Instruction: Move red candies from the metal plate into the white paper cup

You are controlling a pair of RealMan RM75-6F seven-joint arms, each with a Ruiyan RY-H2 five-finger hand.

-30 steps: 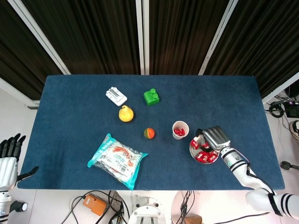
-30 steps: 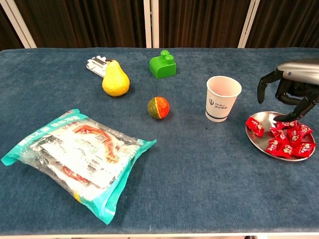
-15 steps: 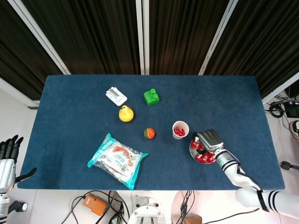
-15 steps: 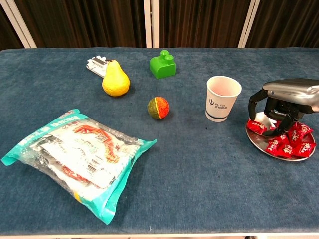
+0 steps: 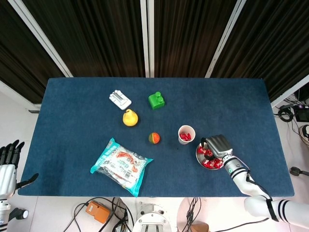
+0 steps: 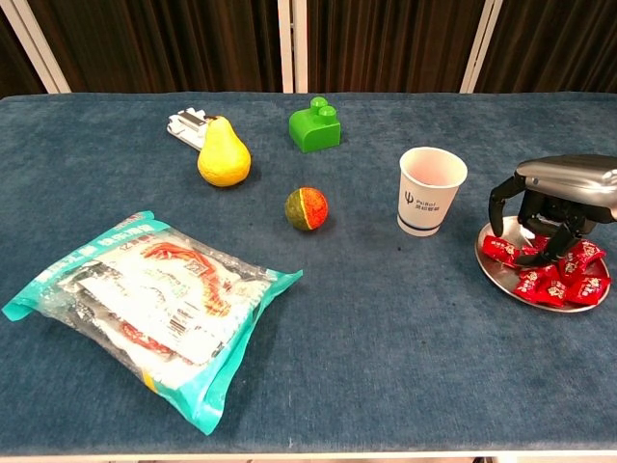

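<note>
Fingers (image 6: 533,253) of right hand (image 6: 557,198) curled down into red candies (image 6: 551,274) on metal plate (image 6: 496,267), grasp unclear, white paper cup (image 6: 430,190) just left of plate held some candies, left hand (image 5: 8,166) fingers apart off desk (image 5: 87,130) edge

The right robot hand (image 6: 551,207) hangs palm-down over the metal plate (image 6: 494,266), fingers (image 6: 502,200) curled downward among the candies; whether it grips one is unclear. The left robot hand (image 5: 7,164) rests off the table's edge, fingers spread.
</note>
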